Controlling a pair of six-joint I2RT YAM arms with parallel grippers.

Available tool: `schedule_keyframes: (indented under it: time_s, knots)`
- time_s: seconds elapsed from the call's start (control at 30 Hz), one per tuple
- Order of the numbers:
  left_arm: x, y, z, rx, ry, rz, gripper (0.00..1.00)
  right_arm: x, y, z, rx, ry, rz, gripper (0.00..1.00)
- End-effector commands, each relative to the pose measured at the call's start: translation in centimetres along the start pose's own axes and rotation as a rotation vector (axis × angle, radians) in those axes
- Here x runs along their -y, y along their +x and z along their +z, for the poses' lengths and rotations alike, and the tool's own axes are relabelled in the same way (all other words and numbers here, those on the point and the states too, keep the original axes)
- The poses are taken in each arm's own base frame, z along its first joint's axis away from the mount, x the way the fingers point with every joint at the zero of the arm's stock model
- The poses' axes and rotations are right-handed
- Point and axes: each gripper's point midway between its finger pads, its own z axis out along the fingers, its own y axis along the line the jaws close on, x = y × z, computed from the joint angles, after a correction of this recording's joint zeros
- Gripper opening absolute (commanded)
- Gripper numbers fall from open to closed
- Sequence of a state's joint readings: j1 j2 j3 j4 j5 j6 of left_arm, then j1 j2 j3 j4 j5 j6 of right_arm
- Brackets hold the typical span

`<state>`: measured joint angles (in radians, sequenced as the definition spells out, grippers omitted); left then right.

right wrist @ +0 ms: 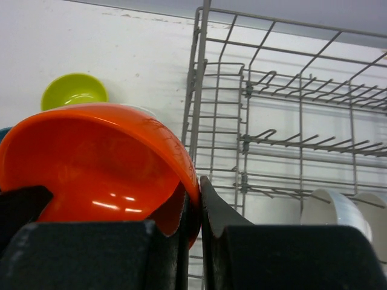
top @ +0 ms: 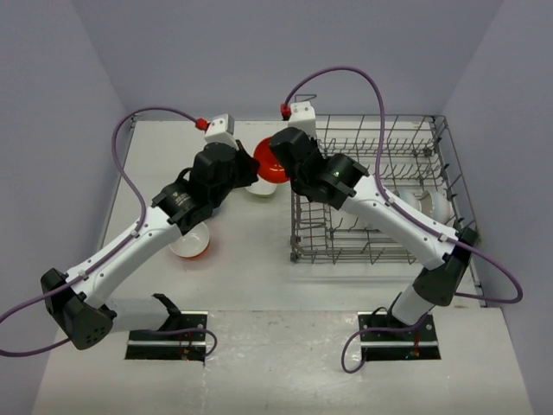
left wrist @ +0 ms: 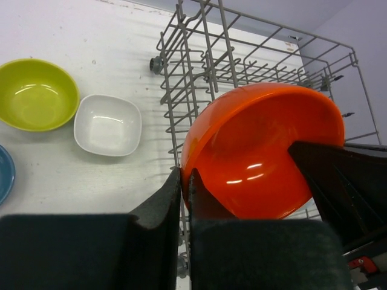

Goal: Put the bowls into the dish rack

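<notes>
Both arms meet just outside the left wall of the dish rack (top: 363, 238), near its far corner, with the orange bowl (top: 270, 162) held in the air between them. The left pincer (top: 253, 166) is closed on the bowl's rim: in the left wrist view its two fingers (left wrist: 166, 205) sit tight on either side of the rim, with the bowl's glossy inside turned toward that camera. The right pincer (top: 281, 164) is clamped on the rim as well; in the right wrist view the orange edge is pinched between its fingers (right wrist: 211, 208), the rack's corner post rising just behind. The bowl is tilted, clear of the surface (top: 251, 259) and not inside the rack

Further left of the dish rack, the white squarish bowl (left wrist: 107, 124) and the yellow-green bowl (left wrist: 36, 93) rest upright, side by side, the white one nearer the rack. The blue bowl (left wrist: 5, 172) shows only as a sliver beyond them. An orange bowl with white inside (top: 192, 242) sits well left of the rack, partly under the left arm. A white bowl (right wrist: 335, 211) sits inside the dish rack, toward its right end
</notes>
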<state>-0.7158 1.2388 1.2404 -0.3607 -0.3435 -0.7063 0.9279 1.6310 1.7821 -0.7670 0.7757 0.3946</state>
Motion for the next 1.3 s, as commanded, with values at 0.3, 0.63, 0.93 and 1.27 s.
schedule_keyframes:
  time_s: [0.3,0.63,0.93,1.27]
  knots:
    - [5.2,-2.2,-0.6,0.039,0.224,0.02,1.0,12.8,-6.7,-0.3,0.131,0.377,-0.214,0.0]
    - [6.9,1.0,3.5,-0.051,0.293,0.092,1.0,26.0,-6.8,1.9,-0.04,0.673,-0.601,0.0]
    - [7.6,3.6,7.3,-0.112,0.312,0.147,1.0,35.6,-5.2,3.6,-0.381,1.037,-0.767,0.0]
    - [7.0,6.1,8.8,-0.152,0.317,0.166,0.99,39.7,-4.0,7.4,-0.551,1.179,-0.869,0.0]
